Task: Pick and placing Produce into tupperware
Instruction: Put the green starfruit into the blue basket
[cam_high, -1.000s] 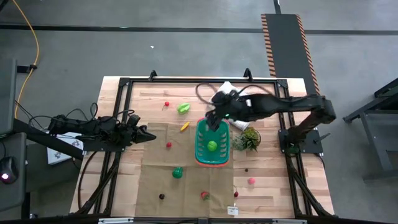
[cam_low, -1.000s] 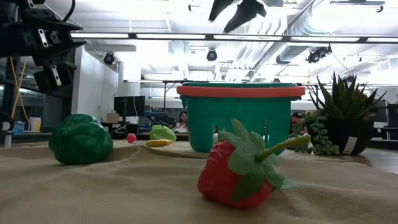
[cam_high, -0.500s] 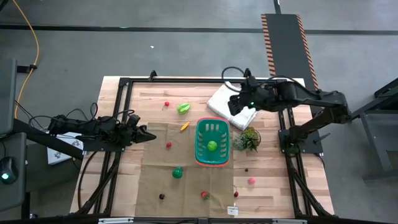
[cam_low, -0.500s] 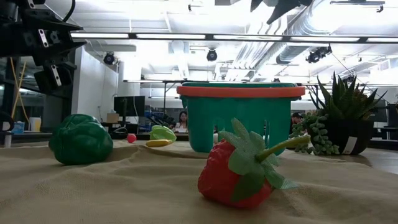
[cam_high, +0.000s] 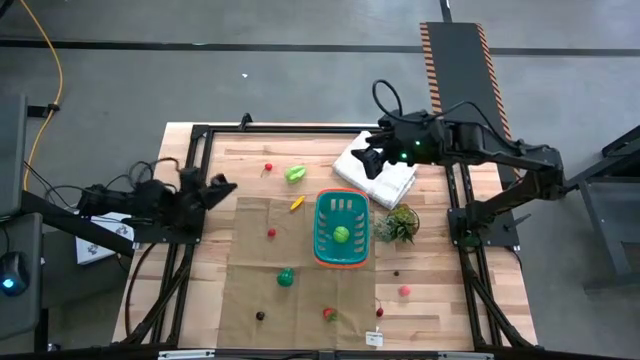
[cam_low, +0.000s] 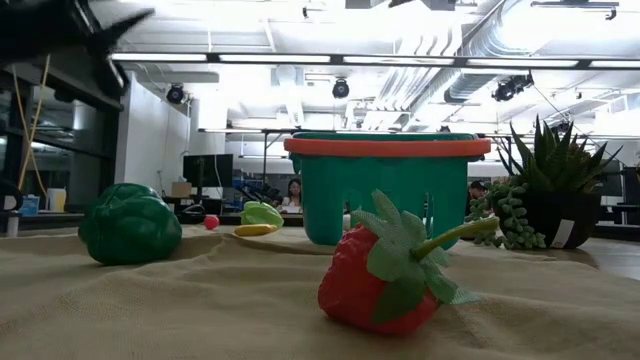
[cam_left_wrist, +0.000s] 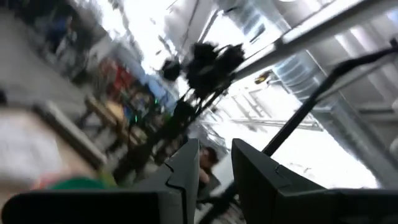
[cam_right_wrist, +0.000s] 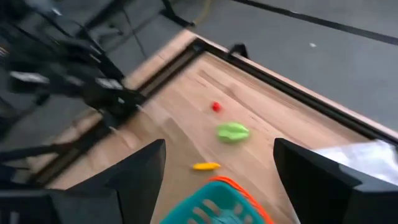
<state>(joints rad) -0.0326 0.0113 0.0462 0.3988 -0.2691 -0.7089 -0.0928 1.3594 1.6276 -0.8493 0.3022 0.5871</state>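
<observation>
Teal basket (cam_high: 341, 231) sits mid-worktop holding one green piece (cam_high: 341, 234); right gripper (cam_high: 366, 163) hovers over the white cloth (cam_high: 385, 180) with jaws spread, left gripper (cam_high: 218, 185) near the left edge, jaws narrowly parted, empty

The left arm reaches in from the left side of the desk, and the left gripper (cam_high: 222, 183) hangs above the left part with its jaws only a narrow gap apart, holding nothing. The right arm stretches over the far right part; the right gripper (cam_high: 362, 162) has its jaws spread wide and empty.
</observation>
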